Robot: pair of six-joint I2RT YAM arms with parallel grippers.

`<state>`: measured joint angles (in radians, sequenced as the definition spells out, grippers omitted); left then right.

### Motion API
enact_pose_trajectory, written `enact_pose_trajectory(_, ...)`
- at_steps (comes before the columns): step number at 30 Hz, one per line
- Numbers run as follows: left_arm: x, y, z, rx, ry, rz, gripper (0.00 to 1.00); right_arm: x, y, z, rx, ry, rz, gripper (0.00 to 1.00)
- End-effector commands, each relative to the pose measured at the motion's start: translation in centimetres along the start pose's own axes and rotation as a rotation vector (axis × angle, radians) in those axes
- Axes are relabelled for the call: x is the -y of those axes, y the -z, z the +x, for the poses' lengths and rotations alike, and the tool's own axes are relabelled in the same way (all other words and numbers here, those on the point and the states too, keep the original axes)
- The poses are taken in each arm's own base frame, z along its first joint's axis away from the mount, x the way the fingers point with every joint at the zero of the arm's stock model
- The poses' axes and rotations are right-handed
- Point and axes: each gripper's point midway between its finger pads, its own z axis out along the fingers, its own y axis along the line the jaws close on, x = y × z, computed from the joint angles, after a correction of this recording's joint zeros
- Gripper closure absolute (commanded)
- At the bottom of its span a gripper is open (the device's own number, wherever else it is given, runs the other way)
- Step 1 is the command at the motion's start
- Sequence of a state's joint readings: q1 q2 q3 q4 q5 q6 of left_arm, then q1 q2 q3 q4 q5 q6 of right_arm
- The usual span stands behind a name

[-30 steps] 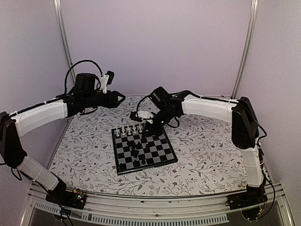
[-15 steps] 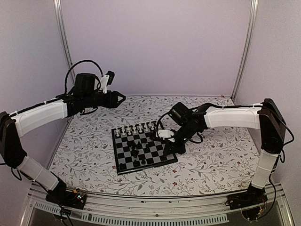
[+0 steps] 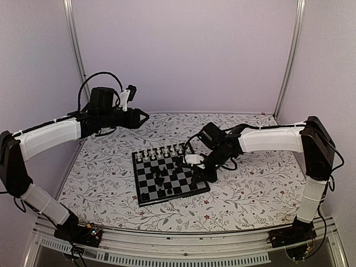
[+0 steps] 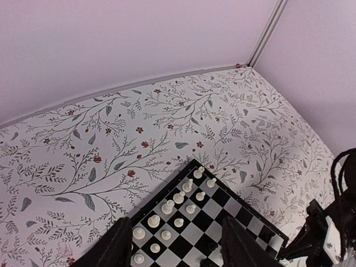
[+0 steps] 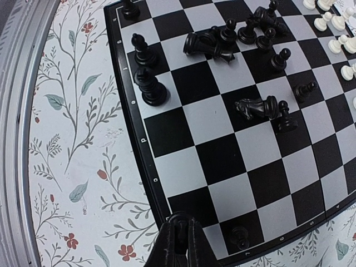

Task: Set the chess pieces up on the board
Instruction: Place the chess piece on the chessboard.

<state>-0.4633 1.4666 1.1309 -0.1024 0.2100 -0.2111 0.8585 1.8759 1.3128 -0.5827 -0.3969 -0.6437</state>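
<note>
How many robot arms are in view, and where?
2. The left arm hangs over the table's far left, left gripper open. The right arm reaches the board's right edge, right gripper shut.

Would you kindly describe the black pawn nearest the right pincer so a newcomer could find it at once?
In the right wrist view, find the board and follow its black border to the shut right pincer. Just beside the pincer's tips a black pawn stands upright on an edge square. It stands alone; the other black pieces crowd together, some toppled, farther off.
</note>
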Motion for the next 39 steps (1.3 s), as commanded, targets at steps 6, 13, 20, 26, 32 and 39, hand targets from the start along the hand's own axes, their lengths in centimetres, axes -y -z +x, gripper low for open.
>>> enact_pose_trajectory(6, -0.3, 0.0, -0.6, 0.009, 0.004, 0.002, 0.43, 0.9, -1.6, -0.3, -0.029, -0.007, 0.003, 0.96)
enact_pose_trajectory(13, -0.3, 0.0, -0.6, 0.009, 0.001, 0.002, 0.43, 0.7, -2.3, 0.4, -0.054, -0.003, -0.009, 0.95)
enact_pose_trajectory(20, -0.3, 0.0, -0.6, 0.010, 0.002, 0.002, 0.44, 0.6, -2.8, 0.8, -0.070, -0.003, -0.016, 0.93)
enact_pose_trajectory(26, -0.2, 0.1, -0.7, 0.012, 0.000, 0.003, 0.44, 0.3, -2.9, 1.2, -0.082, 0.001, -0.029, 0.90)
enact_pose_trajectory(32, -0.2, 0.1, -0.8, 0.014, 0.000, 0.005, 0.44, 0.1, -2.0, 0.2, -0.067, 0.007, -0.033, 0.73)
enact_pose_trajectory(39, -0.1, 0.2, -0.9, 0.017, 0.000, 0.005, 0.44, 1.5, 1.2, -4.0, 0.007, 0.049, 0.025, 0.71)
